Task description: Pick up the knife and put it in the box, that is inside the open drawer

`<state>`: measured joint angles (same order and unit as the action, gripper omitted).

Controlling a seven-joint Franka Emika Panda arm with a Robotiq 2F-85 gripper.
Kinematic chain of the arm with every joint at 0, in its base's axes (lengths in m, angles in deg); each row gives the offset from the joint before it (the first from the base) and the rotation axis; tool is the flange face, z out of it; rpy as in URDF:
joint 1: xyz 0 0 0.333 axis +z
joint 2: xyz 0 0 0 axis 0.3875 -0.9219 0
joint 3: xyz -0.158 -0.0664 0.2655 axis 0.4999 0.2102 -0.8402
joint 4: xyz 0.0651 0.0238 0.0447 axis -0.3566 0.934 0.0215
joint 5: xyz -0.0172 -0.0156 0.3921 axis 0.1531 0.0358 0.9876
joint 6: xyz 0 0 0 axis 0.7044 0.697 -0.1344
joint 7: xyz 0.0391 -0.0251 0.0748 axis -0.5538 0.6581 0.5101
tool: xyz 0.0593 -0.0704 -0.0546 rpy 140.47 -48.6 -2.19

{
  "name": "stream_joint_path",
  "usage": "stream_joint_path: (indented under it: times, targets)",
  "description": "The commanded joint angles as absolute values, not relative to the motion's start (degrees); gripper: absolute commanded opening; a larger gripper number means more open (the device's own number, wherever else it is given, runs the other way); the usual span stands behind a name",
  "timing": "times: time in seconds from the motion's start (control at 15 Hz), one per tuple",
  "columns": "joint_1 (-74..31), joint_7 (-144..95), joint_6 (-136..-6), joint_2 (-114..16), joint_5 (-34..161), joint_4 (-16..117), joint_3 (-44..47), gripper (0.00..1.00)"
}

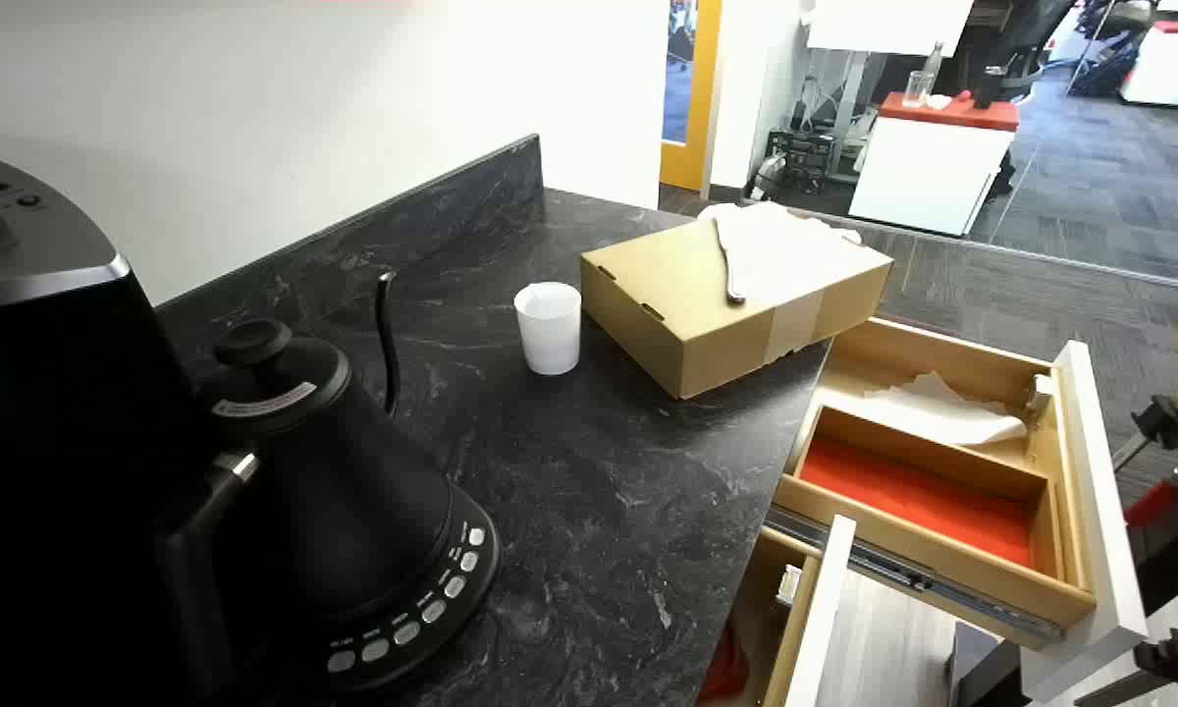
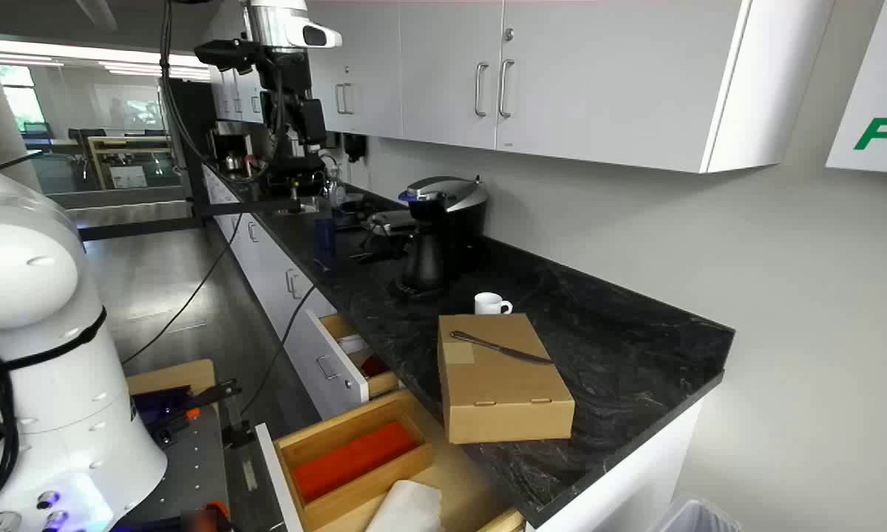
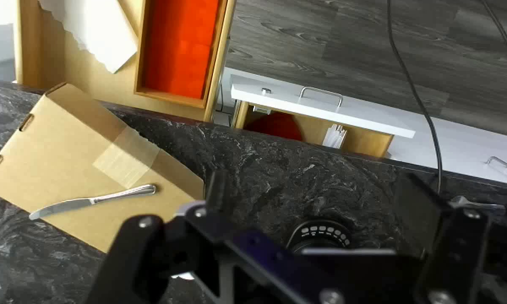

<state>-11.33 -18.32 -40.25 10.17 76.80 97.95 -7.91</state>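
Note:
The knife is slim and silver and lies flat on the cardboard box; it shows in both exterior views (image 1: 728,265) (image 2: 501,349) and in the wrist view (image 3: 94,200). The box is a light-wood tray with a red floor inside the open drawer (image 2: 272,480); it shows in both exterior views (image 1: 913,501) (image 2: 355,462) and in the wrist view (image 3: 179,46). My gripper (image 3: 321,198) is open with nothing between its fingers. It hangs high over the counter near the kettle, away from the knife; its tips are small and dark in an exterior view (image 2: 297,181).
The cardboard box (image 1: 648,285) stands on the dark counter at its edge, beside a white cup (image 1: 550,334). A black kettle (image 1: 324,491) and a coffee machine (image 1: 39,412) stand further along. White paper (image 1: 942,407) lies in the drawer. Another drawer (image 3: 321,107) is partly open.

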Motion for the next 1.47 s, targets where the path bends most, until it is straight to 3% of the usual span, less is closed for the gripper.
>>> stream_joint_path:
  times: [0.0,0.67,1.4]
  targets:
    - [-11.9,-18.1,-40.0,10.2,77.1,97.7,-8.3,1.0]
    - [-12.2,-17.1,-41.1,9.6,76.5,97.8,-7.8,1.0]
    - [-16.7,-3.8,-54.7,-8.0,74.1,96.0,1.5,1.0]
